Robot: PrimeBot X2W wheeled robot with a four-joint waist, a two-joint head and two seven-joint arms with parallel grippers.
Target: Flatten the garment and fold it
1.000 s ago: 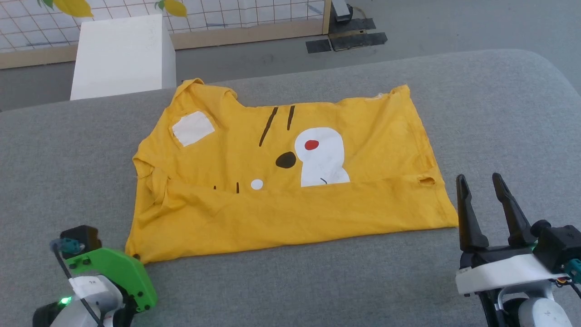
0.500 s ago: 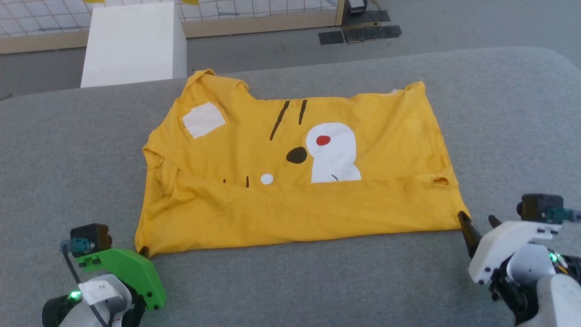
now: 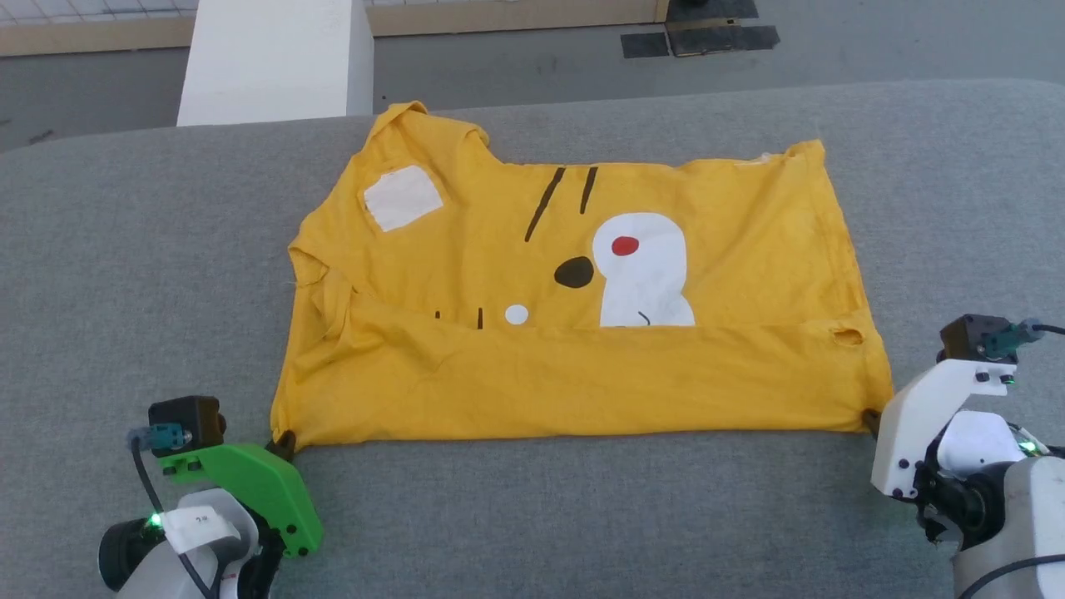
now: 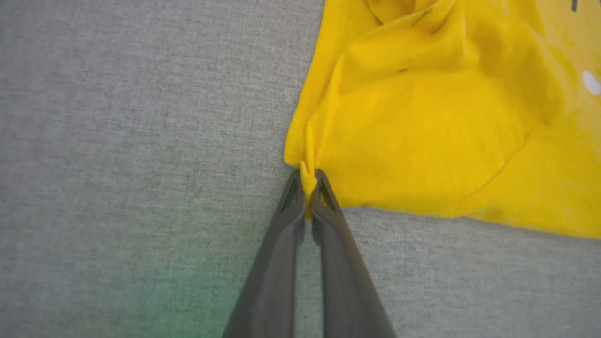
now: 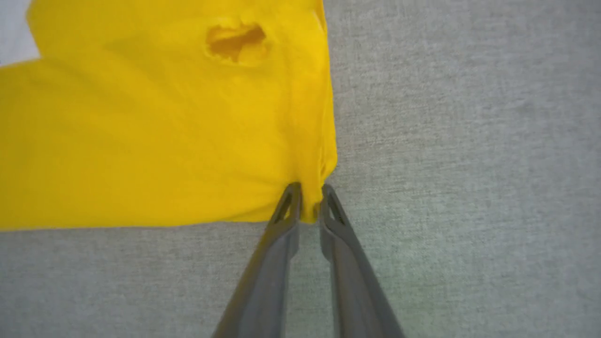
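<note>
Grey fabric counter [image 3: 125, 249], yellow garment [image 3: 582, 383] flat at its middle, long axis left to right, collar toward left, hem toward right, near edge folded over, left pincer [image 4: 308, 180] closed on near left corner, right pincer [image 5: 310, 195] pinching near right corner

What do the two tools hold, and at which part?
The left tool pinches the T-shirt at its near left corner; the right tool, its near right corner.

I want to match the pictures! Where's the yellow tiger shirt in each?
Head view: shirt, middle.
Left wrist view: upper right, left gripper pinching its corner.
Right wrist view: upper left, right gripper around its corner.
Shared landmark: grey surface underneath.
</note>
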